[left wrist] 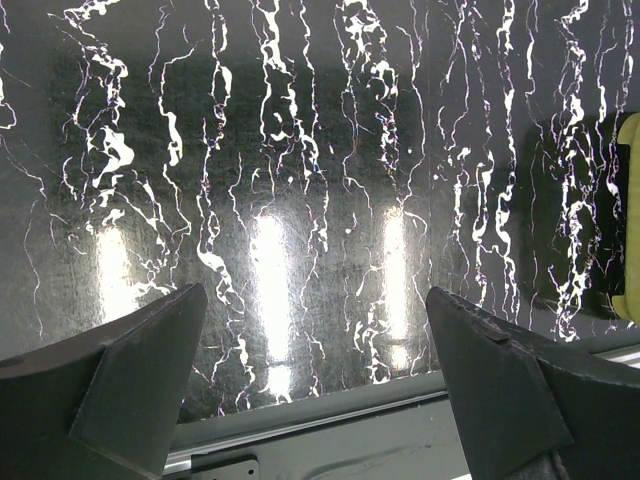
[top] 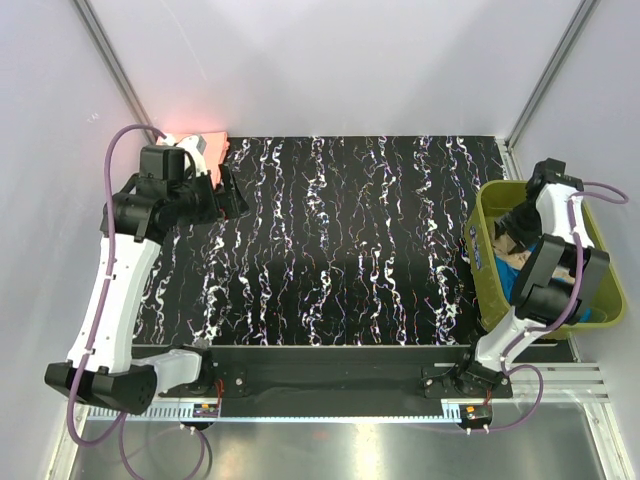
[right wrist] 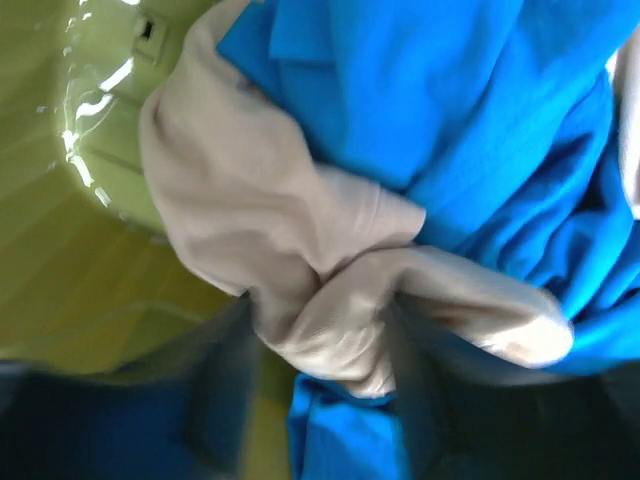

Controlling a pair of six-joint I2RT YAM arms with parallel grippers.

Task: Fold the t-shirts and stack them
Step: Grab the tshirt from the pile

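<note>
Reaching into the olive-green basket (top: 490, 200), right gripper (right wrist: 318, 310) astride the tan-beige t-shirt (right wrist: 250, 190).
Its blurred fingers (right wrist: 225, 380) flank a bunched fold amid blue cloth (right wrist: 450, 100); whether they pinch it is unclear. Left gripper (left wrist: 312, 295) hangs released over the tabletop (top: 340, 240), near the salmon-pink t-shirt (top: 205, 145) at the far-left corner.

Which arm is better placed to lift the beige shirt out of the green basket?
Right. The right gripper is down inside the basket, fingers either side of a fold of the beige shirt. The left gripper hangs open over the table at the opposite side.

Two t-shirts (right wrist: 250, 230), one blue cloth (right wrist: 450, 100), one basket (right wrist: 60, 250)
</note>
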